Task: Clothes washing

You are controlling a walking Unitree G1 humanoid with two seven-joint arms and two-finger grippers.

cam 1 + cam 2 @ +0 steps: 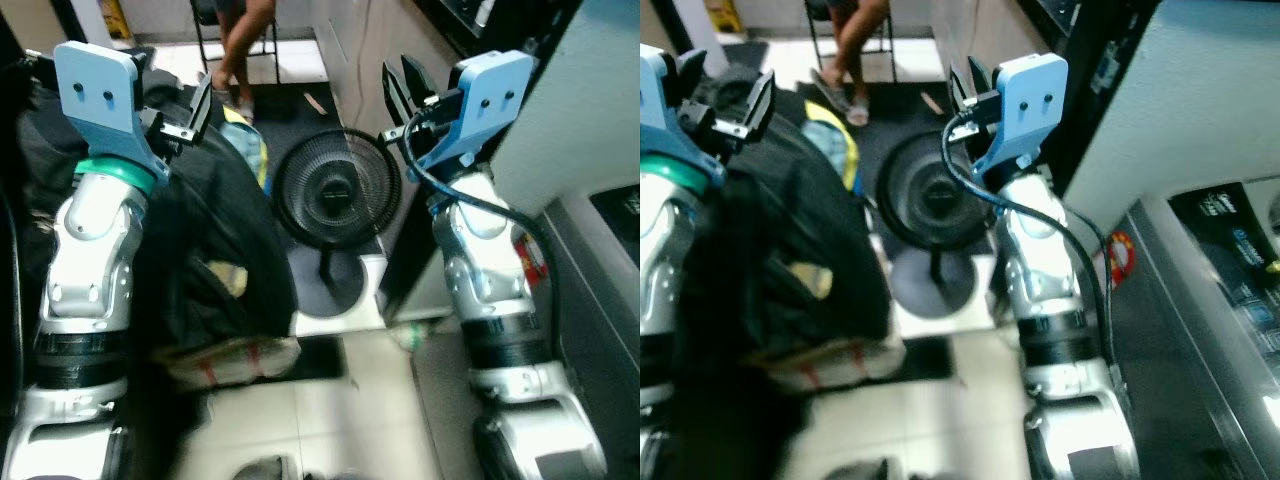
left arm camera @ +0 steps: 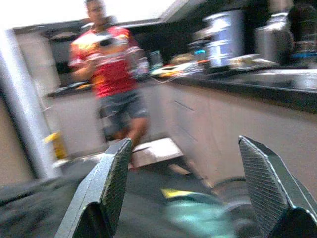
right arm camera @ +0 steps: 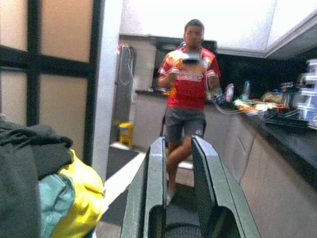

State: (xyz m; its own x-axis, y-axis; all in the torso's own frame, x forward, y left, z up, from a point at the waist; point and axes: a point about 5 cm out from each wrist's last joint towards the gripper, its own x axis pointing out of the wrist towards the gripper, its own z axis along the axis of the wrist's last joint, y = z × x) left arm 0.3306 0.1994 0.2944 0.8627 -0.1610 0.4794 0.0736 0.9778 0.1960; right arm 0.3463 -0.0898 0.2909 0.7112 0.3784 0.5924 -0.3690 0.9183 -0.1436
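The pile of dark clothes (image 1: 215, 240) sits low on the robot's left, right under the wide-open left gripper (image 1: 190, 115), while the almost-closed right gripper (image 1: 405, 85) is empty.

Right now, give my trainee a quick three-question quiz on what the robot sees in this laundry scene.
1. True or false: the left gripper has its fingers spread wide.
2. What stands on the floor between the two arms? A) a black fan B) a bucket C) a chair
3. Fill in: the pile of dark clothes lies toward the robot's ____ side.

Key: 1 true. 2 A. 3 left.

The right gripper is raised, fingers a narrow gap apart, holding nothing.
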